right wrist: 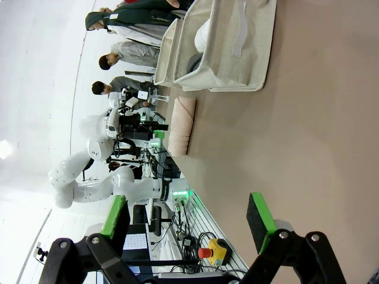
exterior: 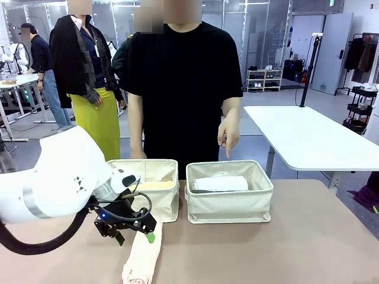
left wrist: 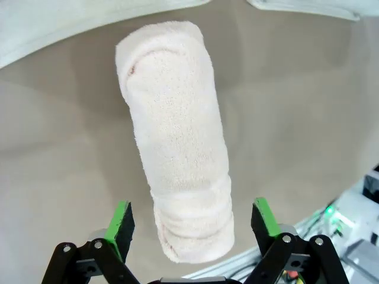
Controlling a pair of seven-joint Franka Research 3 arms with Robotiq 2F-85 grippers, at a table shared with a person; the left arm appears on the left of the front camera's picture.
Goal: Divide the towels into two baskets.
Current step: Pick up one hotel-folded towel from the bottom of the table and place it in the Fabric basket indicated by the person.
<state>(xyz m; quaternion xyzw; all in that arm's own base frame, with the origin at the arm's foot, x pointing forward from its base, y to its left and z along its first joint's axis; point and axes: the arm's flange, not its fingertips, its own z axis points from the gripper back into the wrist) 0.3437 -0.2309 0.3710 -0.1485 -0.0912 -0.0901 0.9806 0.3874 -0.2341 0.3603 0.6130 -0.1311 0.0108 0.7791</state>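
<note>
The pink towel lies on the table at the near edge. The left gripper hangs right over it, jaws wide apart and one on each side of the roll. The right gripper is open too and holds nothing. Behind stand two baskets: the left basket holds a yellow towel, the right basket a white towel. A person's hand hangs behind the right basket.

No legible txt, labels, brands or nos. anywhere. The white sheet below the robot's side of the surface in the right wrist view carries print, but too small & sideways to read. The green-lit sign near the ceiling in the front view is too blurred
</note>
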